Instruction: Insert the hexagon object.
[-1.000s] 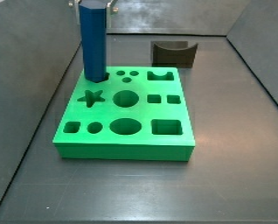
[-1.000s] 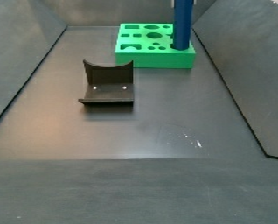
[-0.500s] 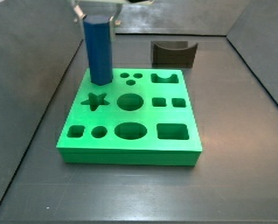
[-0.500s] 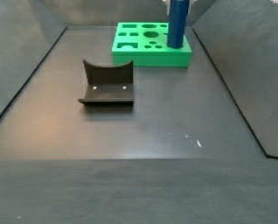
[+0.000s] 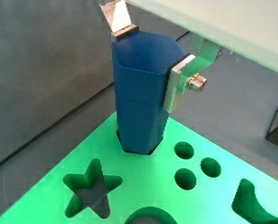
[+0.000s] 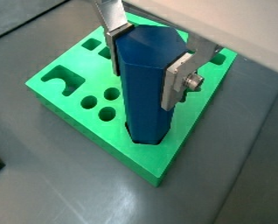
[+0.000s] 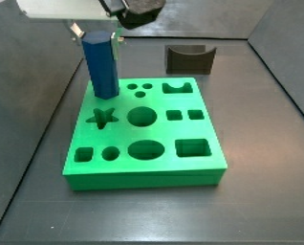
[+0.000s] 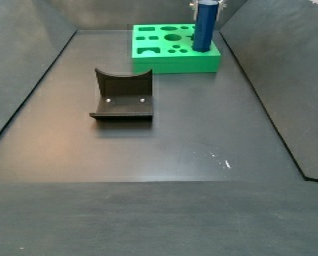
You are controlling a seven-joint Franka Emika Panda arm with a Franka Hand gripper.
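Note:
The hexagon object, a tall blue faceted peg (image 7: 102,67), stands upright with its lower end in a hole at a far corner of the green board (image 7: 148,165). It shows in both wrist views (image 5: 142,96) (image 6: 148,87) and in a side view (image 8: 202,28). My gripper (image 7: 97,35) is above the board at the peg's top. Its silver fingers (image 6: 174,80) press on two opposite faces of the peg, so it is shut on it. The gripper also shows in both wrist views (image 5: 152,57) (image 6: 145,57). The peg's bottom end is hidden in the hole.
The board (image 8: 169,62) has star, round, square and notched holes (image 7: 141,116). A dark grey block with a curved notch (image 7: 190,57) (image 8: 122,95) lies on the dark floor away from the board. Grey walls enclose the floor on three sides.
The peg has gone down with the gripper, so less of it stands above the board. The board has shifted slightly on the floor.

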